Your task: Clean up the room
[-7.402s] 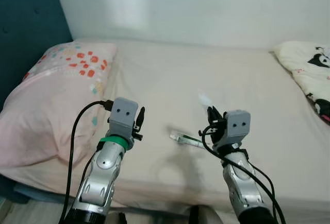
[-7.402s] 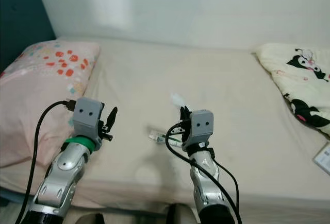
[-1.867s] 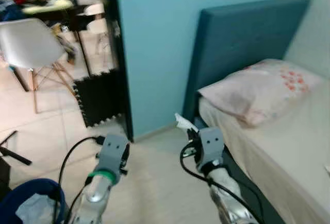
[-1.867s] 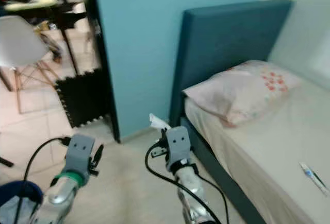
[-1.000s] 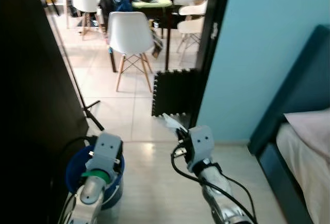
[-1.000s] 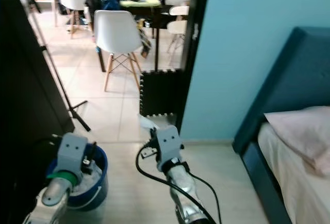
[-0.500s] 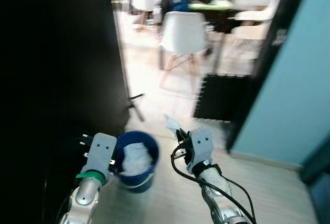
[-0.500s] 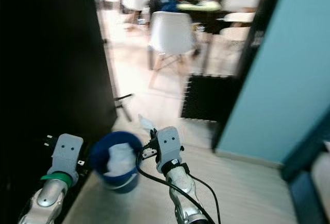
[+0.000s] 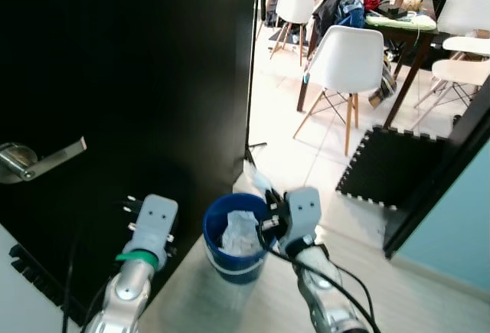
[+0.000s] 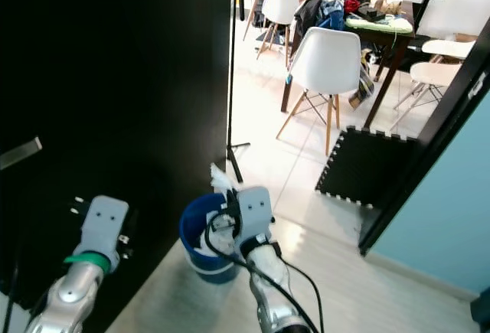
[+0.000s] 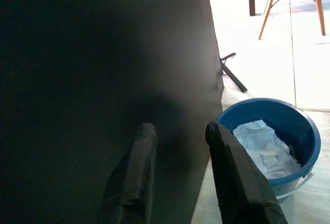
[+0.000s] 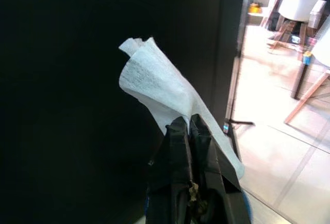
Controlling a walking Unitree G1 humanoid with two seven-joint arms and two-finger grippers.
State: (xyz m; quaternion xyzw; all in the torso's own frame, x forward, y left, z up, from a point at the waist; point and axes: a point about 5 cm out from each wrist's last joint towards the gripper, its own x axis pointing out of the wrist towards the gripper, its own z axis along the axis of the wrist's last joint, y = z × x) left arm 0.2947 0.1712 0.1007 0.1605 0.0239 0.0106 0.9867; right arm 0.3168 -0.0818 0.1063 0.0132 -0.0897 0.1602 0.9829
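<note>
One tissue left to drop, bin already part full

Left eye view: lower centre of the frame holds a blue bin (image 9: pixel 233 237) on the pale floor, standing just beside a black door (image 9: pixel 130 96) that takes up the whole left half. Crumpled white paper (image 9: pixel 240 230) already inside the bin, so part of the tidying looks done. Right claw (image 9: pixel 267 203) raised at the bin's right rim, pinching a white tissue (image 9: pixel 259 177) that pokes up above it. Left claw (image 9: pixel 150 222) held up near the door, lower left, carrying nothing. White chairs (image 9: pixel 348 61) and a dark foam mat (image 9: pixel 383 168) further off, upper right; a seated person's legs at the top edge.

Right eye view: same layout, with the tissue (image 10: pixel 220 179) above the bin (image 10: pixel 200 245), roughly over its far rim.

Left wrist view: two black fingers (image 11: pixel 142 172) set slightly apart, nothing between them; bin with paper at the lower right of the frame.

Right wrist view: fingers (image 12: pixel 181 147) pressed together on the tissue's lower end, the sheet curling upward toward the upper left against the dark door.

Judged progress: carrying seems finished, with the bin reached. Still to do: bring the tissue squarely over the opening and let go, then look for further litter.
</note>
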